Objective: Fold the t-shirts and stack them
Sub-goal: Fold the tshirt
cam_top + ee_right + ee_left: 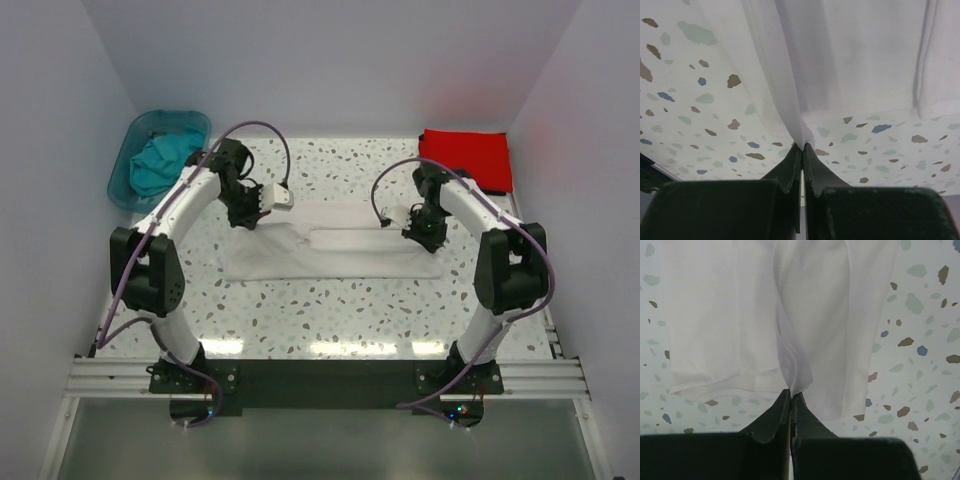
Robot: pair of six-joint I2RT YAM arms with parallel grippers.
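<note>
Two arms reach inward over the speckled table (330, 320), one at each end of the white t-shirt (330, 250). This shirt lies at the centre of the overhead frame as a long band running left to right, with a narrower layer on top toward its right half. The left gripper (791, 394) is pressed together on a pinch of the white cloth at the band's upper left edge. In the left wrist view the fabric rises off the table into a peaked ridge that ends between the closed jaws. The right gripper (802, 146) is likewise clamped on a fold of the same shirt near its upper right edge, and the cloth there is drawn up into a similar tented crease. The red t-shirt (467, 157) lies flat as a neat rectangle in the upper right of the overhead frame, well apart from the white one. The teal t-shirt (160, 160) sits crumpled inside a translucent teal tub (120, 180) in the upper left.
</note>
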